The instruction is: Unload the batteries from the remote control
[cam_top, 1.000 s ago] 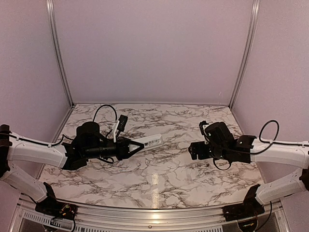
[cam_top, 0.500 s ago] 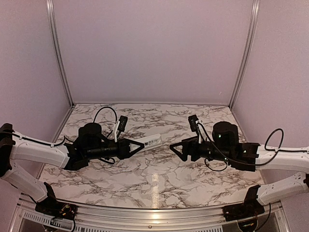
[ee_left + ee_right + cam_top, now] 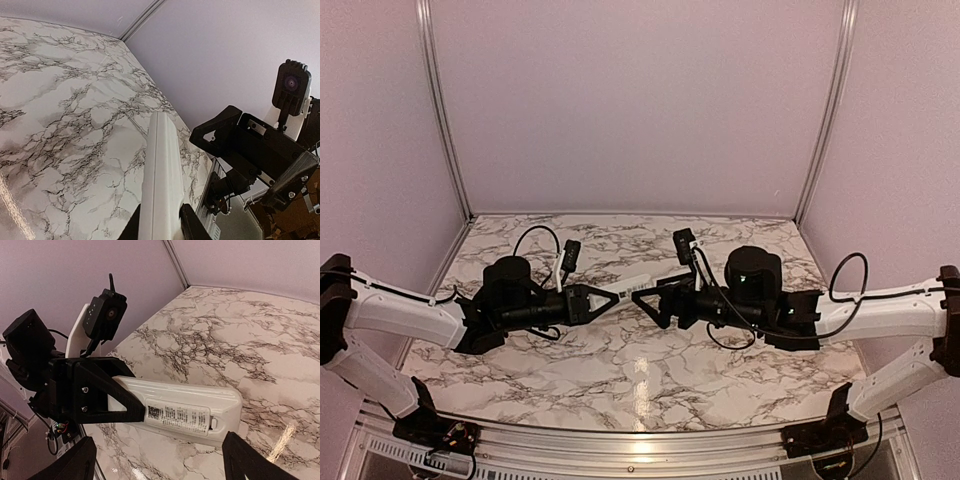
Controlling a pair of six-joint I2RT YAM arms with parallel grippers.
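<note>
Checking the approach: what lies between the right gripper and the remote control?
Nothing: in the right wrist view, only open air separates the right gripper from the remote control.

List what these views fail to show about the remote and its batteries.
- The batteries: seen in no view. In the right wrist view the remote control has its labelled back panel apparently shut over them.
- Button face: turned away in the right wrist view, edge-on in the left wrist view, turned away from above.
- Remote's held end: covered by the left gripper.
- Right gripper: finger bases cut off by the right wrist view's bottom edge.
</note>
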